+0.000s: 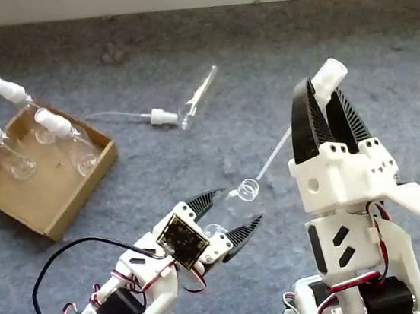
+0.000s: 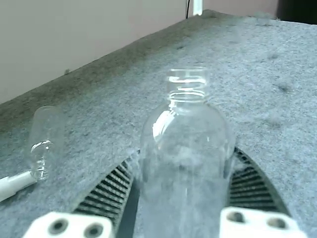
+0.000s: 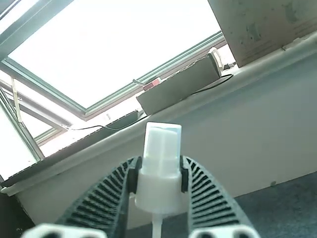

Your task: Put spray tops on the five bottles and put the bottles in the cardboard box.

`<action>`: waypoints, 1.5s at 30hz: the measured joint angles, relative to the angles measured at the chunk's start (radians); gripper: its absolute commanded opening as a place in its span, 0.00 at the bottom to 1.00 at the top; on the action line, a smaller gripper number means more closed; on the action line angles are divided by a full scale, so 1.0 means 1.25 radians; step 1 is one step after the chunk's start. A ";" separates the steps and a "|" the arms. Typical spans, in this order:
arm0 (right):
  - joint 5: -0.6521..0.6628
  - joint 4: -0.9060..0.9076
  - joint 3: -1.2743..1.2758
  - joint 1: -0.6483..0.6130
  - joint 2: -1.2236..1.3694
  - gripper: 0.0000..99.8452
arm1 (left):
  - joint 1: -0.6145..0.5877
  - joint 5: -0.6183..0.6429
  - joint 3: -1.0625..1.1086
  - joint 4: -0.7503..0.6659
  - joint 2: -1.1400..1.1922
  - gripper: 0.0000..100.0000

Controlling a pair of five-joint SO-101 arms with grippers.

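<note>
High view: the left claw (image 1: 237, 209) grips an open bottle (image 1: 246, 191), its neck poking past the fingertips and its clear body hard to make out against the carpet. Beside it the raised right claw (image 1: 322, 91) pinches a spray top (image 1: 330, 77). The top's thin tube (image 1: 271, 157) slants down to the bottle's mouth; whether the tip is inside, I cannot tell. To the left of both claws, a cardboard box (image 1: 84, 194) holds three capped bottles (image 1: 10, 151). A lying bottle (image 1: 199, 97) rests near a loose top (image 1: 163, 117).
</note>
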 measured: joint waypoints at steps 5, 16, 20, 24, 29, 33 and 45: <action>0.000 0.000 0.037 -0.077 0.001 0.06 | 0.000 0.000 0.000 0.000 0.000 0.08; 0.000 0.000 0.039 -0.095 0.000 0.06 | 0.000 0.000 0.000 0.000 0.000 0.08; 0.000 0.000 0.039 -0.095 0.000 0.06 | 0.000 0.000 0.000 0.000 0.000 0.08; 0.034 0.000 0.039 -0.052 0.000 0.06 | 0.000 0.000 0.000 0.000 0.000 0.08; 0.047 0.000 0.044 -0.033 0.000 0.06 | 0.000 0.000 0.000 0.000 0.000 0.08; 0.043 0.000 0.074 -0.028 0.009 0.06 | 0.000 0.000 0.000 0.000 0.000 0.08; 0.036 0.000 0.172 -0.058 0.006 0.06 | 0.000 0.000 0.000 0.000 0.000 0.08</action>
